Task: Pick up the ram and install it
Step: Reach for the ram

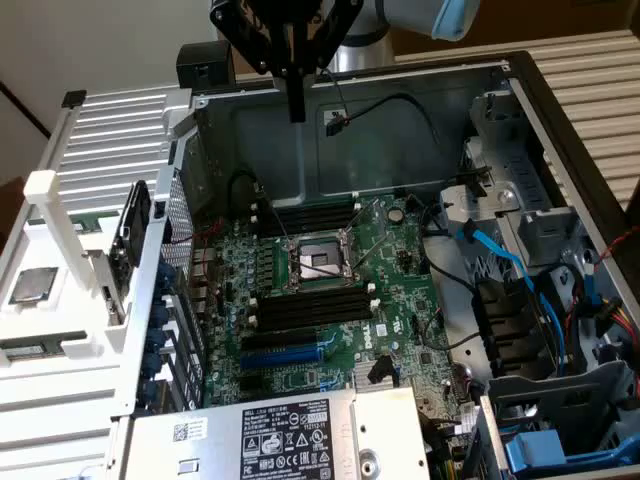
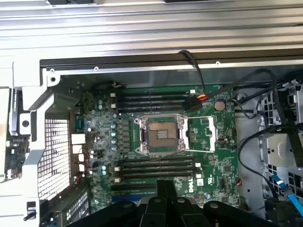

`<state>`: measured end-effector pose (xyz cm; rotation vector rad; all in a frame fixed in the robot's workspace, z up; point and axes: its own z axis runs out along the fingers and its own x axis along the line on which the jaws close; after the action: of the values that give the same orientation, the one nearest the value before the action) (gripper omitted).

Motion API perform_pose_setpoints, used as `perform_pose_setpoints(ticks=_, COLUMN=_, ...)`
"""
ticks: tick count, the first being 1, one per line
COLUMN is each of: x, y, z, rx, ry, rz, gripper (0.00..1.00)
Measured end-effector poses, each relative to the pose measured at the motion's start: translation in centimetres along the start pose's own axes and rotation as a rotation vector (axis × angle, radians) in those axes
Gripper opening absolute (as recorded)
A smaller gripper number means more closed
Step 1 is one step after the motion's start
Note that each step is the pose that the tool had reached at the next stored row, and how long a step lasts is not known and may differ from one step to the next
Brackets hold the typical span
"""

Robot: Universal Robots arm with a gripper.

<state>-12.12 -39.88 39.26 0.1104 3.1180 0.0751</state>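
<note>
Clenched on nothing, the gripper (image 1: 296,112) hangs above the case (image 1: 420,130), while the ram (image 1: 135,228) lies outside the case's perforated side wall, crosswise to it.

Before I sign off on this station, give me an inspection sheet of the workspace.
Surface: green motherboard in open case; processor socket and memory slots empty.
Job's things: ram lying in white rack, exterior view's left.
Clutter: silver processor chip on the rack.
Grippers: tool shut, nothing in it, above the case.
Cables: blue cables and black cable inside the case.
Surroundings: pale slatted surface beside the case.
</note>
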Motion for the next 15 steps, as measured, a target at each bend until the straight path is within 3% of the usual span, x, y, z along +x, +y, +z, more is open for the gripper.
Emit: perform_pose_setpoints(ticks=15, x=0.25, y=-0.04, z=-0.02, rx=0.0003, ry=0.0001, rz=0.000, gripper=0.10)
